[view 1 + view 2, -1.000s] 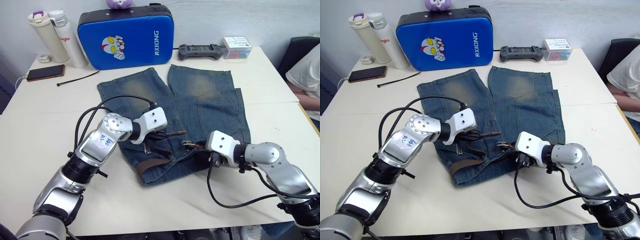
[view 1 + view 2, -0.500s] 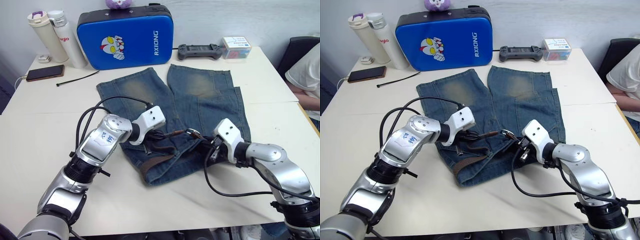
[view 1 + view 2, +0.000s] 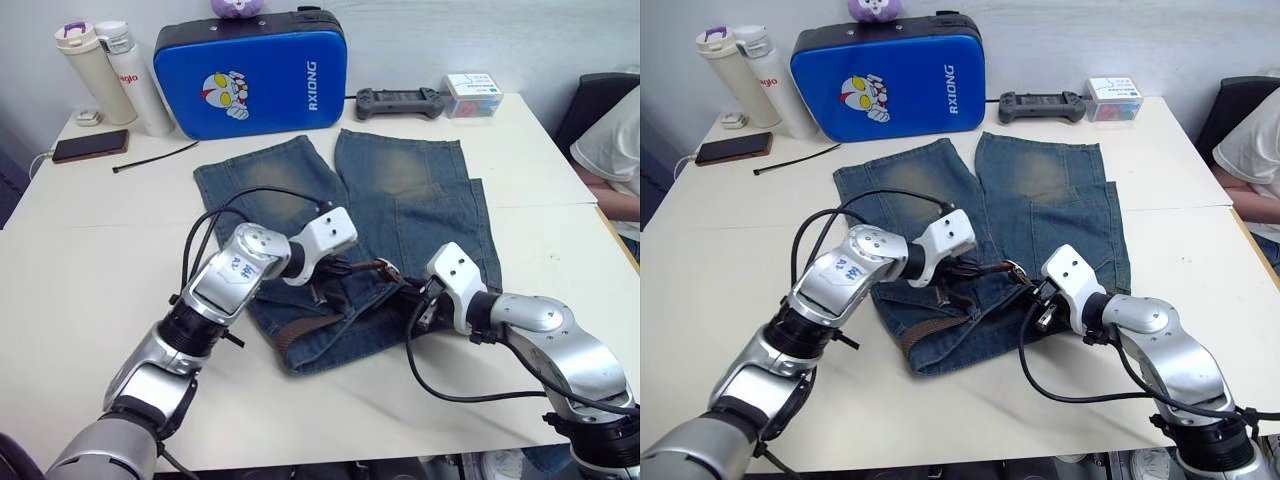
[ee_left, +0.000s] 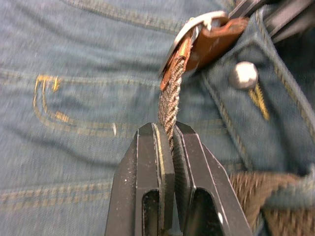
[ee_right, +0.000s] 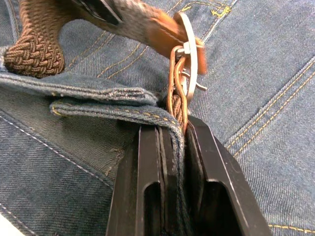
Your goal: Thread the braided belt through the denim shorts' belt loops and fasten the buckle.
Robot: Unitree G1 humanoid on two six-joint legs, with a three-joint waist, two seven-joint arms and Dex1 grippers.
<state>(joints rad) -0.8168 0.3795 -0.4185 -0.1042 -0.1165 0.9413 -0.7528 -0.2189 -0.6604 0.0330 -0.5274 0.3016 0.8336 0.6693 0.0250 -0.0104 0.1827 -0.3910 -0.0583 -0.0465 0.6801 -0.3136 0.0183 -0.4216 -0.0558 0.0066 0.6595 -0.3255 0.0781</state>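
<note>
White table [image 3: 90, 250]: denim shorts [image 3: 400, 190] spread flat, legs pointing away toward the blue case [image 3: 250, 70], waistband nearest. Braided belt [image 3: 310, 326] runs along the waistband, partly under the denim. Left gripper [image 4: 167, 142] pinched tight on the belt's woven strap just behind the buckle [image 5: 189, 54]. Right gripper [image 5: 172, 132] clamped on a waistband fold together with a tan leather strip, just beside the buckle. Silver rivet [image 4: 243, 75] close by.
</note>
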